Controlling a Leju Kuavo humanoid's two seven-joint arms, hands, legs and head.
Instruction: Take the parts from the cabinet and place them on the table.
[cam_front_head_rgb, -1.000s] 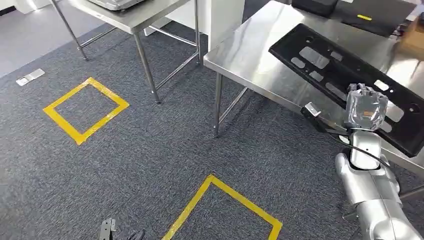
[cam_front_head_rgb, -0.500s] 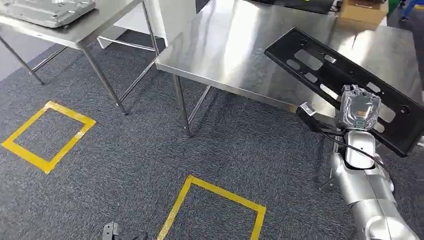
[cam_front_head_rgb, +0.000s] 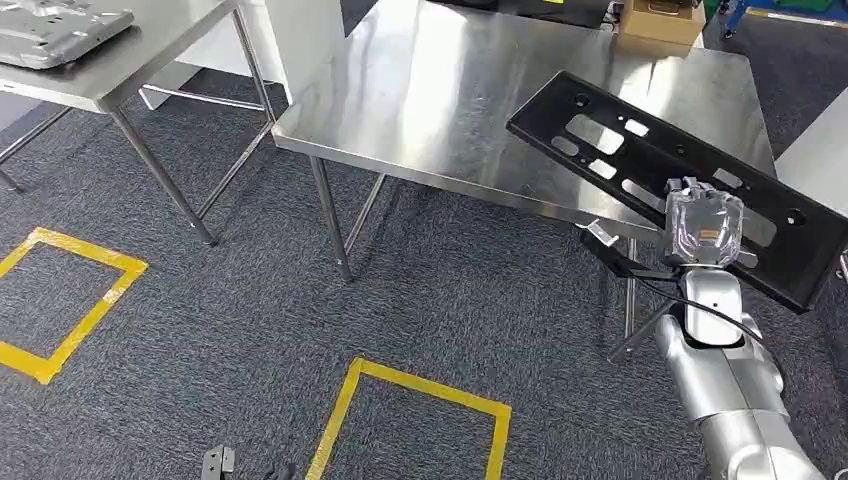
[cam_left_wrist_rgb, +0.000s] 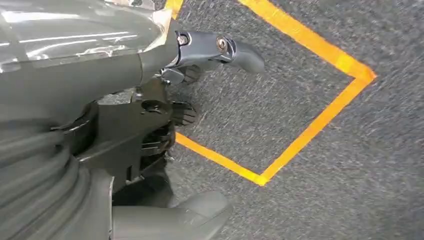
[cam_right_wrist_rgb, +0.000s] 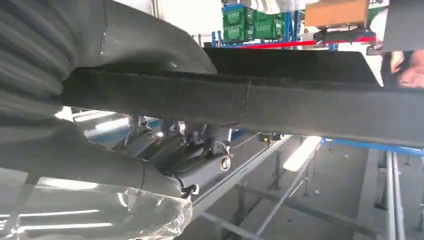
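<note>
Part: one long black panel (cam_front_head_rgb: 655, 170), pierced with slots, gripped by the right hand (cam_front_head_rgb: 704, 228) and held tilted above the steel table (cam_front_head_rgb: 440, 90).
Axis: the panel's long side runs diagonally, from over the table's near edge out past its right corner.
Right hand: fingers closed on the panel's near long edge.
Left hand (cam_left_wrist_rgb: 165, 100): hanging over the carpet, fingers loosely apart, holding nothing.
Count: one panel, two steel tables, two yellow floor squares.

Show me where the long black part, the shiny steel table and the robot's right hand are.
black part (cam_front_head_rgb: 600, 135), head view, on its flat face between cutouts.
steel table (cam_front_head_rgb: 450, 100), head view, on its bare top.
right hand (cam_front_head_rgb: 703, 228), head view, on its plastic-covered back.
</note>
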